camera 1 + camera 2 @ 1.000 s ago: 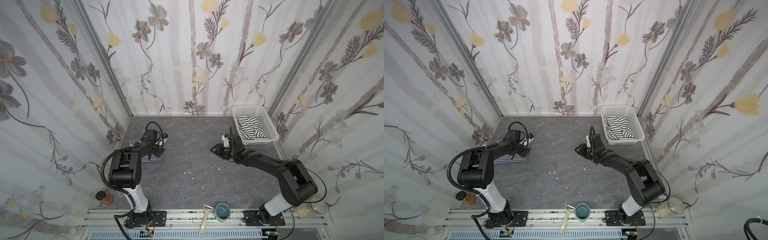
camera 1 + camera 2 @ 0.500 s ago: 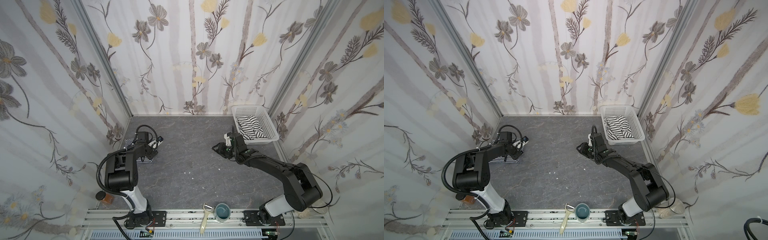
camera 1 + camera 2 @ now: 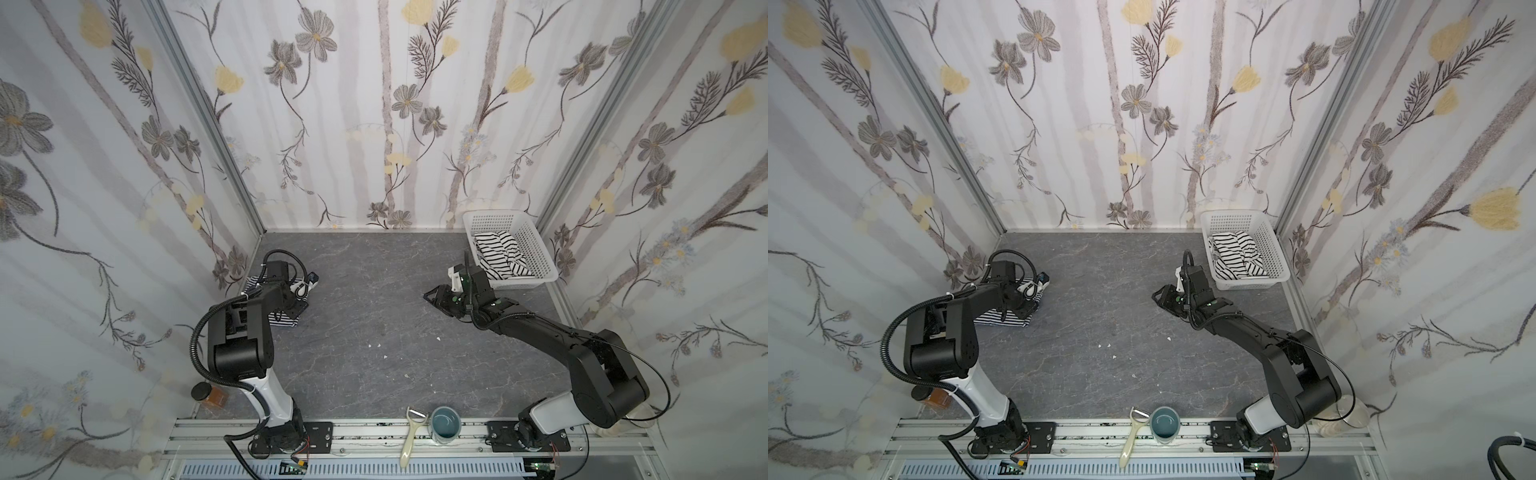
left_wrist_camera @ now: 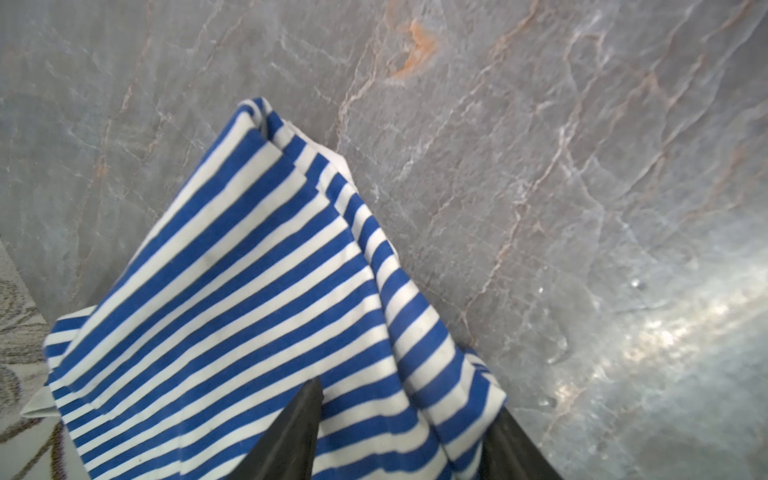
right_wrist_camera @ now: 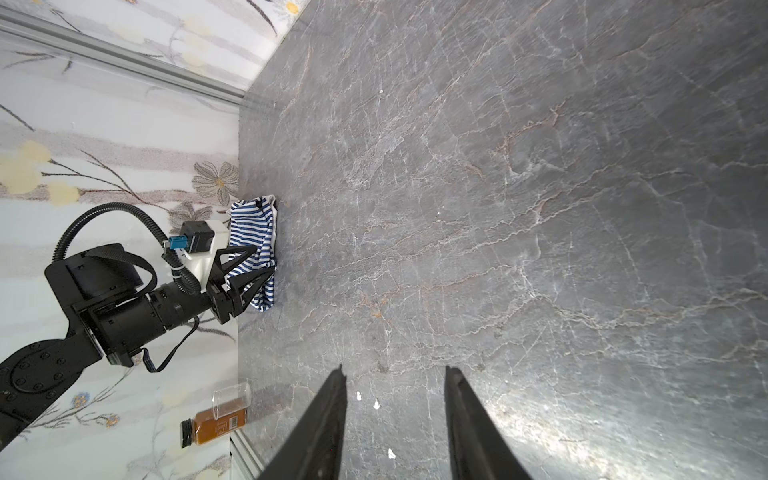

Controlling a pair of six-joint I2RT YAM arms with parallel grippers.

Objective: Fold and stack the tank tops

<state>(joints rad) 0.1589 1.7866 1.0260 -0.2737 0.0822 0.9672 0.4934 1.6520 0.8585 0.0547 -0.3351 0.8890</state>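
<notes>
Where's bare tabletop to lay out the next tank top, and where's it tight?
Widest bare patch: mid-table, between the left gripper over the blue-striped top and the right gripper. Also the back strip from that top to the basket, and the front strip toward the mug and peeler. Crowded: the left-wall side and the basket corner, black-striped top inside.

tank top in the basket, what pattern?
White with widely spaced black stripes; the tank top in the basket shows best in a top view.

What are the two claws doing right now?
Left gripper: open, jaws straddling the navy-striped tank top.
Right gripper: open, holding nothing.
</notes>
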